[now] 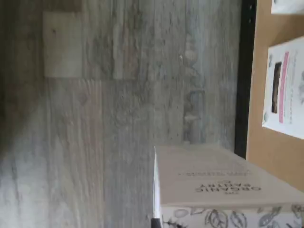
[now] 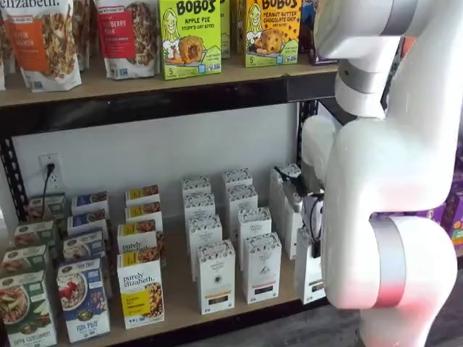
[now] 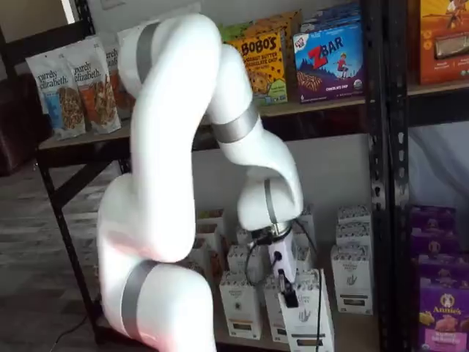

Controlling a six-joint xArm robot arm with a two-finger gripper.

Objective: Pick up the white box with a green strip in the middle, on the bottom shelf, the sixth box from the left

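Note:
The white box (image 3: 311, 317) is a tall narrow carton with a black-and-white leaf band at its top. My gripper (image 3: 287, 293) is shut on its upper part, and one black finger lies against its side. The box hangs in front of the bottom shelf (image 2: 181, 303), out past the black front rail. In a shelf view the box (image 2: 309, 278) shows beside my white arm, with the gripper (image 2: 315, 233) partly hidden by the arm. The wrist view shows the box (image 1: 223, 175) close up over the grey wood floor, beside the tan shelf board (image 1: 273, 147).
Rows of like white boxes (image 2: 215, 278) stand on the shelf, with a yellow-labelled purely elizabeth box (image 2: 141, 293) to their left. Purple boxes (image 3: 440, 308) stand beyond a black upright (image 3: 381, 183). A white box with a pink strip (image 1: 285, 88) sits on the board behind the black rail (image 1: 244, 71).

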